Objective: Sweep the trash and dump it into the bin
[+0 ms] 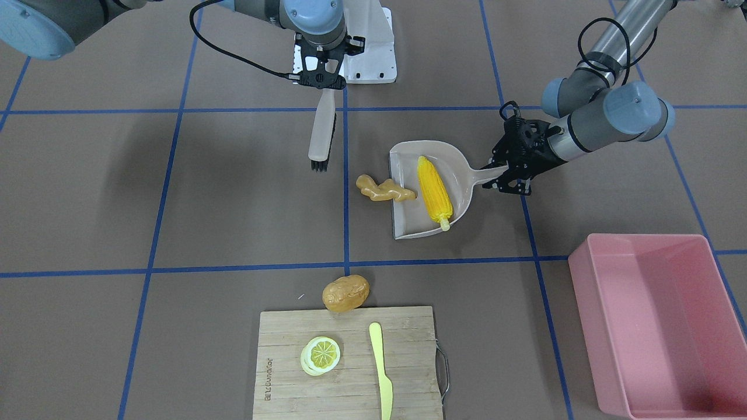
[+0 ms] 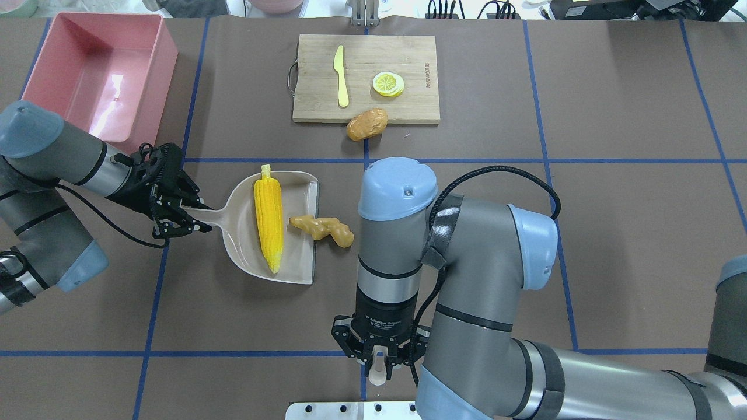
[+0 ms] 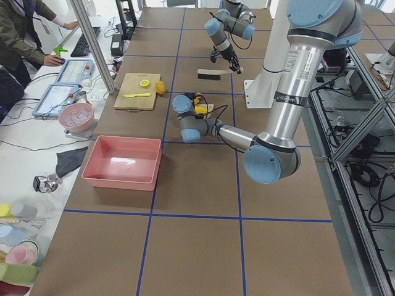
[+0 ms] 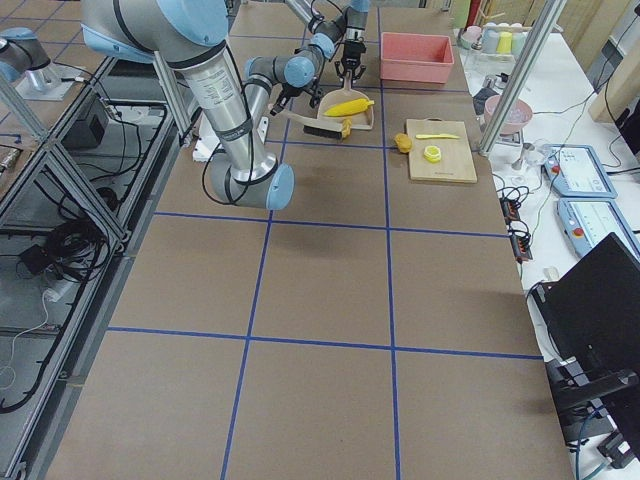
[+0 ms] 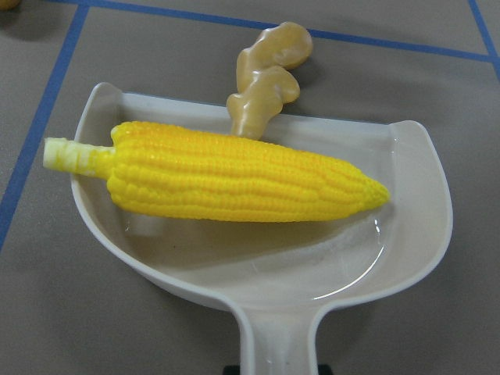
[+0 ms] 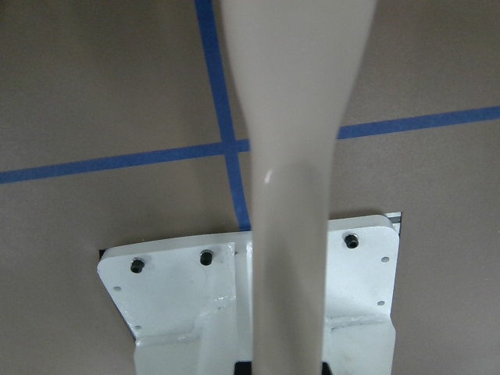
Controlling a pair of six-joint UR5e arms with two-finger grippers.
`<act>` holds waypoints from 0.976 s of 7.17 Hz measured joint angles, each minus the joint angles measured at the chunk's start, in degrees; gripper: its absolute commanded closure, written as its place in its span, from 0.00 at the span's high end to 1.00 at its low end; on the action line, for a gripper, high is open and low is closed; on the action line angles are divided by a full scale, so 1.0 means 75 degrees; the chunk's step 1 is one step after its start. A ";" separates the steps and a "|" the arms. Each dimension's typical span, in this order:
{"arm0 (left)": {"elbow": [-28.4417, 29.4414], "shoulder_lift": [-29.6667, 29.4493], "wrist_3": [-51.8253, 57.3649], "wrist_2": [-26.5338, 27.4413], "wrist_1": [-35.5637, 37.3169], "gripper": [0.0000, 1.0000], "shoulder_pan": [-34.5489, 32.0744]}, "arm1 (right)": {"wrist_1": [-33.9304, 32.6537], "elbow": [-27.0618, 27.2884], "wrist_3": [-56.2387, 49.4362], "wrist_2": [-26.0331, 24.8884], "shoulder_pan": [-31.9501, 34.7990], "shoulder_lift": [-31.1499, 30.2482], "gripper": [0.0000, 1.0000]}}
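**Ginger astride the pan lip, brush at its 4 o'clock**

Nearest the base, your right gripper (image 2: 378,359) is clamped on the handle of the brush (image 1: 322,137). The brush points to 12 o'clock, bristles at the far end. From those bristles the ginger root (image 2: 323,228) lies toward 10 o'clock, near but apart. Its long axis runs roughly 9 to 3, with the 9 o'clock end over the lip of the dustpan (image 2: 299,259) and the rest on the table. The pan's mouth faces 3 o'clock, so by my reading the stroke goes toward 9, and the brush arm is the one placed for it.

Your left gripper (image 2: 195,216) is closed on the pan's handle at 9 o'clock. The corn cob (image 2: 269,224) lies inside the pan, its axis 12 to 6.

Farther out, the potato (image 2: 367,124) sits at 12 o'clock against the near edge of the cutting board (image 2: 315,70). The bin (image 2: 87,76) stands at 10 o'clock from the pan.

The board's brand mark and the right wrist's label are too small to read.
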 measured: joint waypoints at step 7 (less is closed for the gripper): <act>0.0000 -0.0010 -0.0015 0.0011 0.0008 0.00 0.0000 | -0.0384 0.0883 -0.0202 -0.0723 -0.0351 -0.0554 0.00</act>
